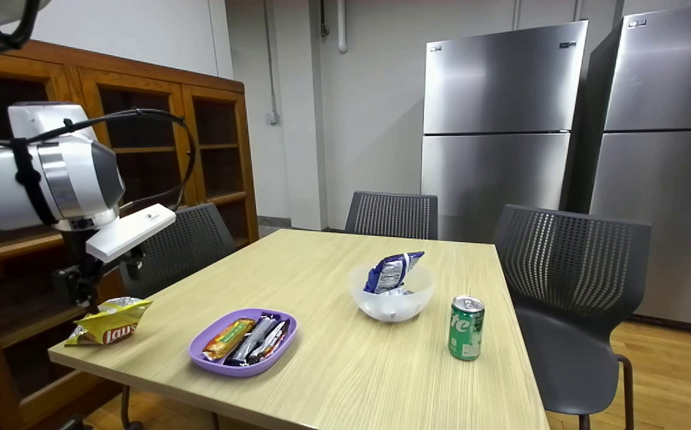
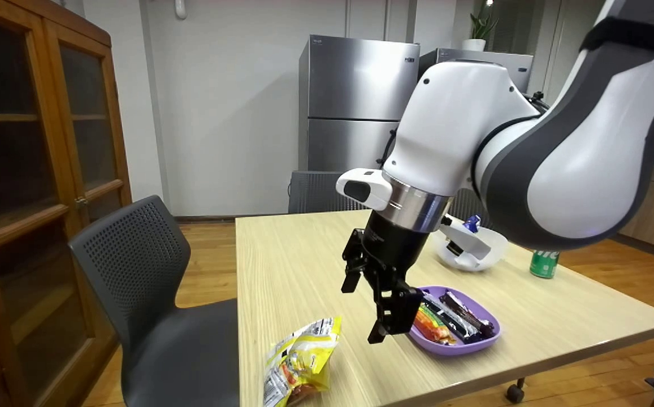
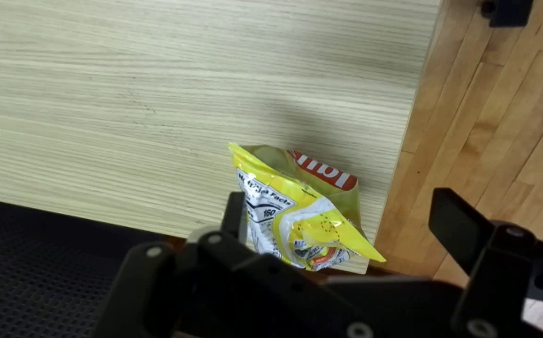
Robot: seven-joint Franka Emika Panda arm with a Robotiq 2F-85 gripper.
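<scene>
1 pale table, chip bag atop, 2 refrigerators, wooden cabinet

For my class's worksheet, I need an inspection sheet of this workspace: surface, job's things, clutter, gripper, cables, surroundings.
Surface: light wood table; faint dark marks in the wrist view.
Job's things: yellow chip bag, resting near the table's corner, not held.
Clutter: purple plate of wrapped snacks; white bowl with a blue bag inside; green can, upright.
Gripper: open, holding nothing, nearest the yellow chip bag.
Cables: black cable looping beside the arm.
Surroundings: dark chairs at the table; two steel fridges; wooden cabinet.
</scene>
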